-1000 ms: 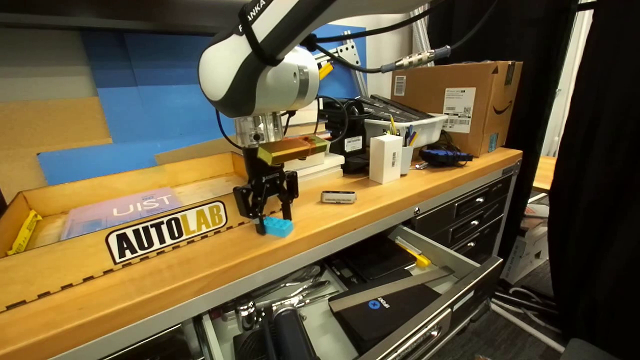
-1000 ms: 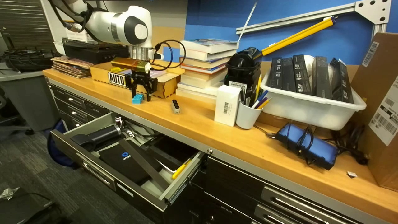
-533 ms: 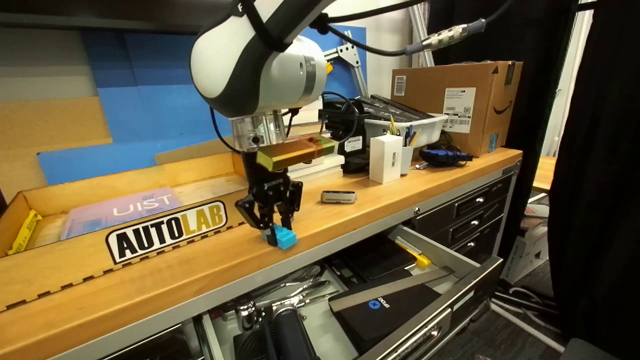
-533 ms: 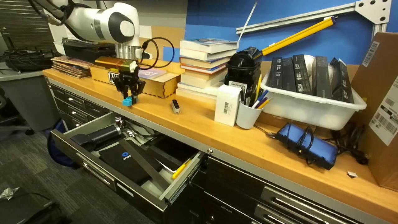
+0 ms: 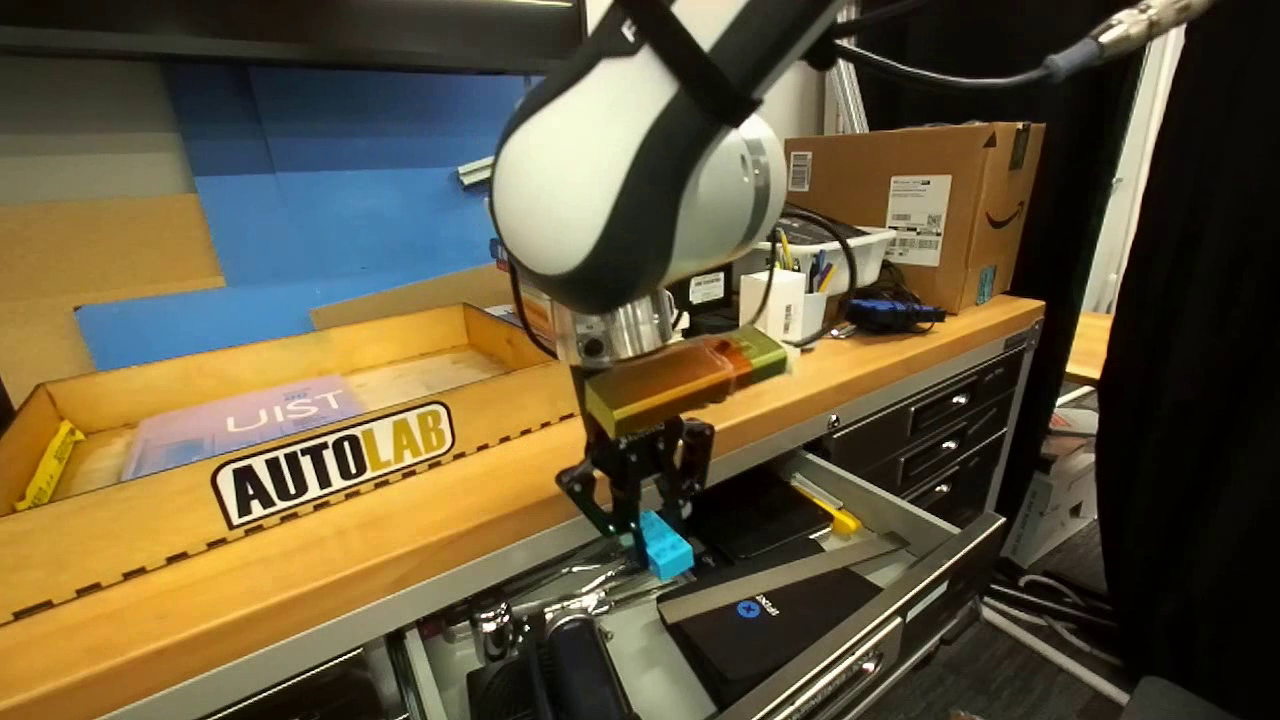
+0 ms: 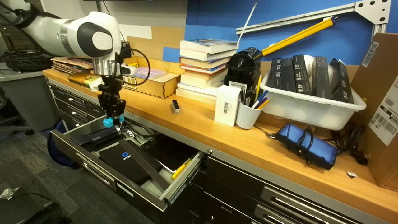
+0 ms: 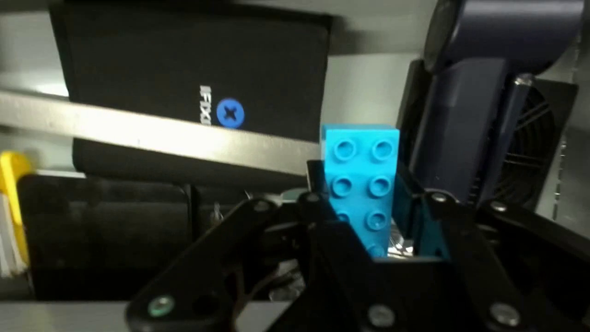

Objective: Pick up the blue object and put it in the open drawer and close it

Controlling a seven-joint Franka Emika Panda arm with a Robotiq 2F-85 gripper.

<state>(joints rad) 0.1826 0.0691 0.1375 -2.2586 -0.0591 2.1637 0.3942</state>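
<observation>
Blue studded building brick (image 5: 668, 553) held over the open drawer (image 5: 905, 520)

In an exterior view, left to right: wooden AUTOLAB tray (image 5: 130, 530) on the benchtop (image 5: 470, 507); yellow wrapper (image 5: 50, 465) at its left end, UIST booklet (image 5: 190, 437) lying flat inside. Next, within the drawer: loose shiny metal tools (image 5: 580, 590), a dark round-headed tool (image 5: 588, 668) beside them. Over these hangs the Robotiq gripper (image 5: 660, 534), pointing down, its two fingers (image 7: 406, 198) clamped on the brick. Wrist view: one finger against each long side, studs facing the camera, one end of the brick partly hidden. Brick is off the benchtop, above the drawer's interior; how low against the rim, cannot tell. Right of it, black IFIXIT case (image 5: 735, 640) flat in the drawer, metal ruler (image 5: 790, 578) slanting across it, yellow-ended item (image 5: 843, 522) near the side wall. Farther right, on the benchtop: white box (image 5: 785, 295) upright, white bin (image 5: 865, 262), blue device (image 5: 900, 317) with black cable, Amazon carton (image 5: 850, 200). Below the benchtop's right end, dark drawer fronts (image 5: 930, 450), pushed in.
</observation>
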